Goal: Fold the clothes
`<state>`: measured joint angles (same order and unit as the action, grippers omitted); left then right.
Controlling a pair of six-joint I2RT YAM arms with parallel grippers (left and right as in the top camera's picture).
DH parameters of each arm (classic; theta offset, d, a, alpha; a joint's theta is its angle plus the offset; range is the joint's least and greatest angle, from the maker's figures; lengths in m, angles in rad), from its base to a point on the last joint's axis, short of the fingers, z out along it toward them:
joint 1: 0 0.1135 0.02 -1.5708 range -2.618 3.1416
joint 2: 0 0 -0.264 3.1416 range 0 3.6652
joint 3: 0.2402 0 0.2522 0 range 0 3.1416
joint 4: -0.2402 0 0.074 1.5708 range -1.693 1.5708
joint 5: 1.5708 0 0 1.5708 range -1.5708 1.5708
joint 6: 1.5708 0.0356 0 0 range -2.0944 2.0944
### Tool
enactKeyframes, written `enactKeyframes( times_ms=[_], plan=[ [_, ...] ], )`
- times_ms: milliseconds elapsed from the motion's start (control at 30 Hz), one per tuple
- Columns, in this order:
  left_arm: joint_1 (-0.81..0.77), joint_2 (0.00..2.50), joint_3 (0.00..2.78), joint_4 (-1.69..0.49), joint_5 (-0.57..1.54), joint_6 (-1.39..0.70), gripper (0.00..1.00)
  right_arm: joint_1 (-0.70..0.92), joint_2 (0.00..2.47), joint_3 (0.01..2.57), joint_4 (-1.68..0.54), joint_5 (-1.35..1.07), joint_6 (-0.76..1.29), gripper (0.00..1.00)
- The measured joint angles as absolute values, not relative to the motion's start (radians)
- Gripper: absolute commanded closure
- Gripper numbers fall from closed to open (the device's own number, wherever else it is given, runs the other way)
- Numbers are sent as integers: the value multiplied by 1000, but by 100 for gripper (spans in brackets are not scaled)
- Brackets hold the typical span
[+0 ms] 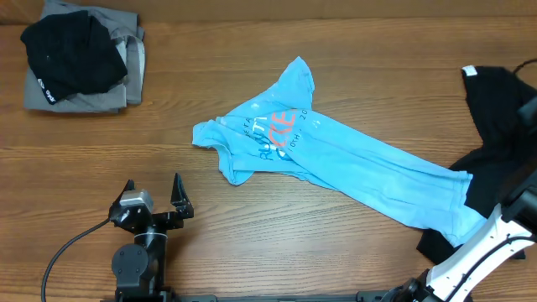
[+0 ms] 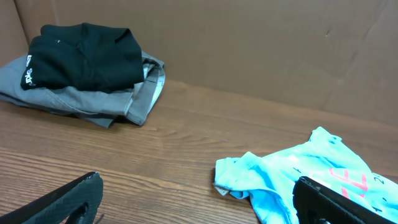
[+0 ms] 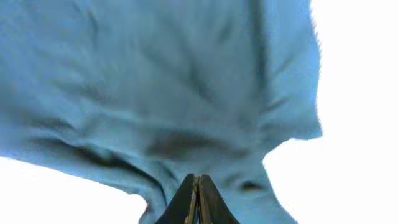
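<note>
**Overhead.** The T-shirt [image 1: 336, 155] lies rumpled and drawn out diagonally over the counter [image 1: 252, 243], from the centre toward the right arm [image 1: 491, 243]. Its lower-right end overlaps a black garment [image 1: 495, 117]. The left end effector [image 1: 153, 183], jaws wide apart and empty, stands at front left, apart from the T-shirt. A folded stack [image 1: 80, 59], black on grey, lies at far left.

**Left wrist.** The T-shirt lies ahead and to the right, the stack ahead and to the left.

**Right wrist.** The right end effector [image 3: 198, 190] is closed, above the black garment that fills much of the view.
</note>
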<state>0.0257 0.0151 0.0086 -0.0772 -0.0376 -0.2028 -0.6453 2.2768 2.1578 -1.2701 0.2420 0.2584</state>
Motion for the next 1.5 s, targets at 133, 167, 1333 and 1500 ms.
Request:
enactKeyframes(
  times_ms=[133,167,1333,1500],
  plan=[
    [26,15,9,-77,-38,-203,0,-651,2276,2323,-1346,223,272,72],
    [26,15,9,-77,-38,-203,0,-651,2275,2349,-1363,203,268,71],
    [26,15,9,-77,-38,-203,0,-662,2265,1733,-1356,55,310,0],
    [26,15,9,-77,-38,-203,0,-663,2230,1673,-1277,42,297,13]
  ],
)
